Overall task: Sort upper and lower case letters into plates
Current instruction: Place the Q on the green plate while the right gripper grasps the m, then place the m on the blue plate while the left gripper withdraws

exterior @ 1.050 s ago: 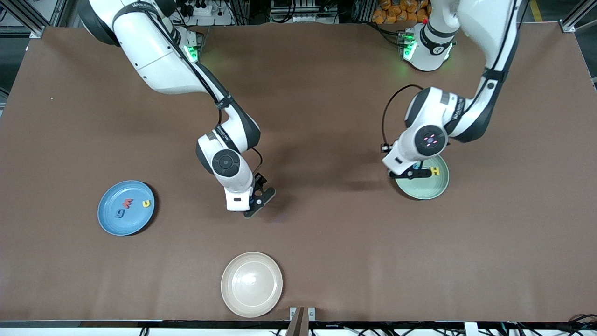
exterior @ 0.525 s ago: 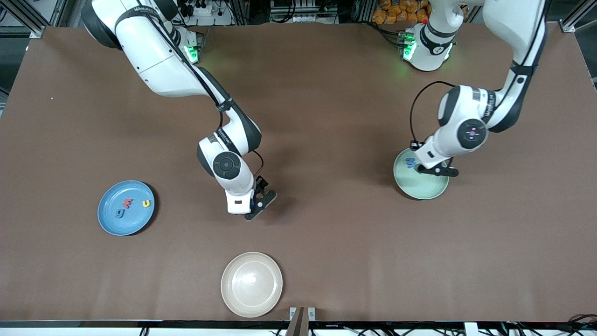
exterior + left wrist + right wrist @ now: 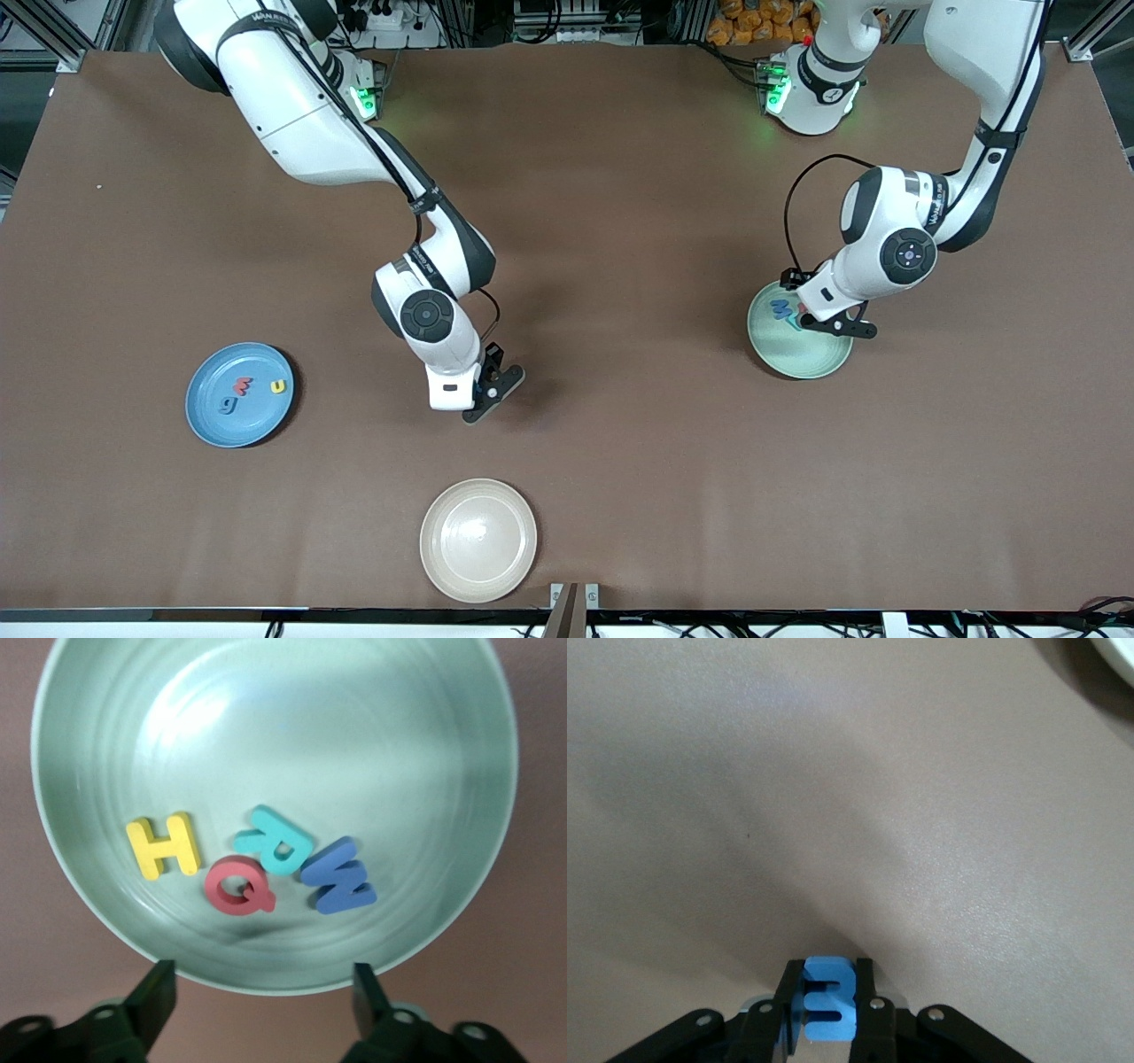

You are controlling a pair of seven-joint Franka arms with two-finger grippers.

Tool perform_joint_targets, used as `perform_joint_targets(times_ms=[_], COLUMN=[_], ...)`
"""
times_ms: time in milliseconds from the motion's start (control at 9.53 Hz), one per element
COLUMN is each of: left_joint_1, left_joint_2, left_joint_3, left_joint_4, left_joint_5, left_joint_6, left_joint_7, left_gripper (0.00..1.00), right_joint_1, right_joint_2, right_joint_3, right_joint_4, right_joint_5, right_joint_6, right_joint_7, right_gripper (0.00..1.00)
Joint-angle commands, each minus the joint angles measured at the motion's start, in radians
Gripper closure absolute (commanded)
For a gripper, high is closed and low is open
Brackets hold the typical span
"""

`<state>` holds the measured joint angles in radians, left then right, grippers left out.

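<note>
My right gripper (image 3: 494, 394) (image 3: 827, 992) is shut on a small blue letter (image 3: 828, 998) and holds it low over the bare table between the sky blue plate (image 3: 213, 421) and the mint green plate (image 3: 811, 359). The blue plate holds a red letter (image 3: 242, 385), a yellow letter (image 3: 279, 385) and a blue letter (image 3: 229, 405). My left gripper (image 3: 837, 326) (image 3: 266, 992) is open and empty over the mint plate's rim (image 3: 266, 983). That plate holds a yellow H (image 3: 162, 846), a red Q (image 3: 237, 887), a teal R (image 3: 276, 841) and a blue W (image 3: 339, 877).
A cream-white plate (image 3: 478, 540) sits empty near the front edge of the table, nearer to the front camera than my right gripper. The brown table (image 3: 620, 221) stretches wide between the plates.
My left arm has swung from over the mint plate toward its own end of the table, uncovering a blue letter in it. My right gripper has barely moved.
</note>
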<state>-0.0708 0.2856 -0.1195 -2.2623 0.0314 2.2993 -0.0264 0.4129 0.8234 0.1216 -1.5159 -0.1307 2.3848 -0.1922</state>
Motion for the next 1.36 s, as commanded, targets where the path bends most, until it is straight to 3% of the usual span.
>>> perform_joint_targets(times_ms=[0,525,840,1050,1259], left_joint_1=[-0.029,-0.072,-0.054,-0.049,-0.047], left_joint_2=[-0.002,0.027,0.014,0.009,-0.034], left_joint_3=[-0.003,-0.003,0.001,0.011,0.026], left_joint_4=[0.053,0.407,0.620,0.774,0.814], left_joint_5=[0.021,0.021,0.019,0.019,0.015], left_joint_6=[-0.003,-0.300,-0.453,-0.585,-0.610], left_joint_7=[-0.055,-0.098,-0.096,-0.096,-0.096], left_gripper=[0.00,0.00,0.00,0.00,0.00], right_joint_1=[-0.016,-0.170,-0.356,-0.457,-0.538], right_joint_2=[-0.004,-0.093,-0.131,-0.188,-0.217], right_joint_3=[0.001,-0.007,-0.010,-0.011,-0.011], right_joint_4=[0.010,0.022,0.013,-0.050,-0.102], right_joint_5=[0.017,0.011,0.005,0.003,0.003], right_joint_6=[-0.004,-0.122,-0.246,-0.277,-0.273], right_joint_7=[-0.029,-0.069,-0.217,-0.280,-0.320], right_gripper=[1.00,1.00,1.00,1.00,1.00])
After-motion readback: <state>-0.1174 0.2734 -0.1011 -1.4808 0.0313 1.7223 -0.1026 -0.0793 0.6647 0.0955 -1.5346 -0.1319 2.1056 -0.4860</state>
